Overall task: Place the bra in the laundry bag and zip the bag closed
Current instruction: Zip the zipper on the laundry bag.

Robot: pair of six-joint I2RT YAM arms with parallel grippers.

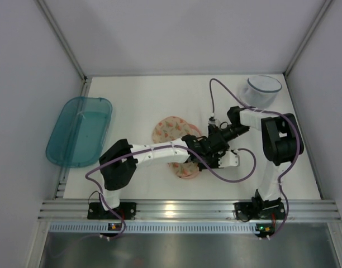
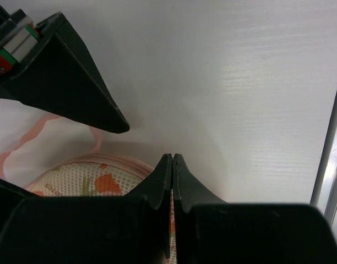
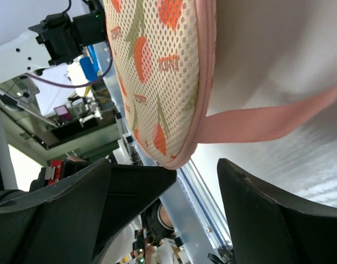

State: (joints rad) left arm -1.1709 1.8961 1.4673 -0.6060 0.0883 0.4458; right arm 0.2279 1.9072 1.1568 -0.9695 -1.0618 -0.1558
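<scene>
Fingers of the left gripper point(image 2: 172, 158) are pressed together tip to tip, pointing down at the white table point(image 1: 137, 100) just past the pink-edged rim of the laundry bag point(image 2: 83, 180); whether they pinch anything there cannot be told. Close beside it, the right gripper point(image 3: 197, 168) has its jaws spread wide and grips nothing. Its camera shows the bag's rounded mesh edge, printed with orange and green shapes, lying just beyond the gap. A flat pink loop point(image 3: 267, 121) runs out from that edge across the table. One of the right gripper's black fingers point(image 2: 75, 88) also shows in the left wrist view, hanging above the bag's rim and apart from the closed left fingers. From above, both grippers meet at the right end of the bag, near the middle of the table. The left arm point(image 1: 160, 151) reaches across the bag, so one lobe shows on its near side and the other on its far side. Whether the zip is closed cannot be told from these views. Further off, a teal plastic bin point(image 1: 76, 134) sits at the table's left edge, well apart from the bag. A translucent white round tub point(image 1: 264, 84) with a dark rim stands in the far right corner.
</scene>
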